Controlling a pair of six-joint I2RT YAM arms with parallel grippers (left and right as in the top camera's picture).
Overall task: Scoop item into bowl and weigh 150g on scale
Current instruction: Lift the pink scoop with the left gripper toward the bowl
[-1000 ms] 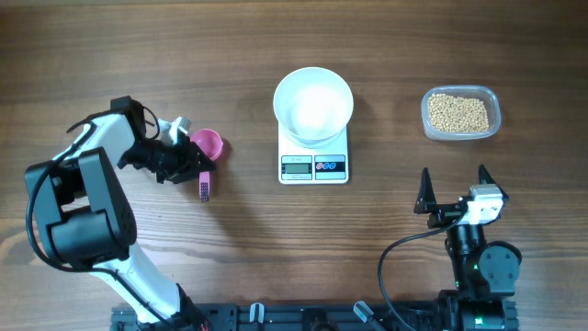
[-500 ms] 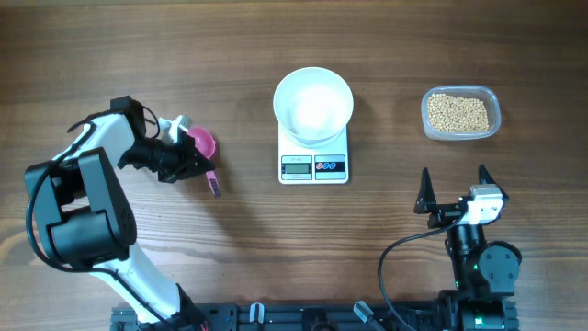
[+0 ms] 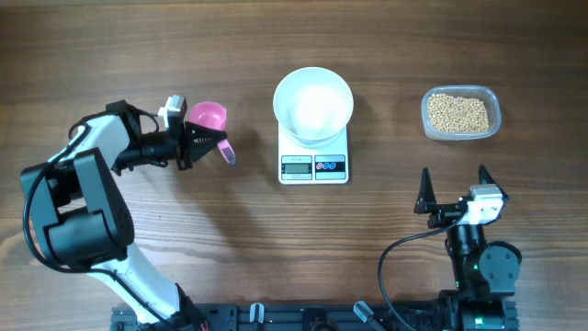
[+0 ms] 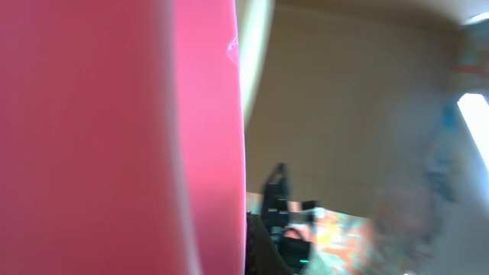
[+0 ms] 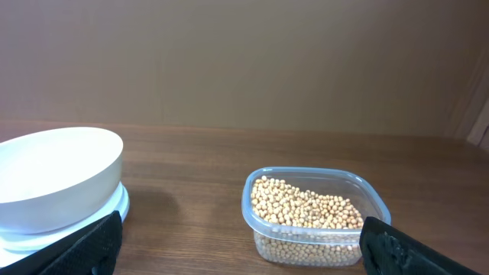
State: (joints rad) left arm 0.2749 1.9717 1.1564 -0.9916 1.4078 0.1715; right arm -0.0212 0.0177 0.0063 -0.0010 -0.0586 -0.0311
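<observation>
— What has the left claw (image 3: 215, 143) got?
— It's clamped shut on the pink scoop (image 3: 208, 116), cup apparently upward (to carry beans, I'd guess).
— And beyond it?
— Ahead of its tips the empty bowl (image 3: 313, 104) sits on the scale (image 3: 314, 166), ready for weighing. Well past that, the beans (image 3: 458, 112) wait in their clear tub (image 3: 428, 99).
— The right claw (image 3: 455, 180)?
— Wide open, holding nothing, the tub just ahead of it.

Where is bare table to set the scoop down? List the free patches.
Free: the gap between the scale and the bean tub; the strip in front of the scale, left of the right gripper. Crowded: left of the scale, where the left gripper holds the pink scoop.
</observation>
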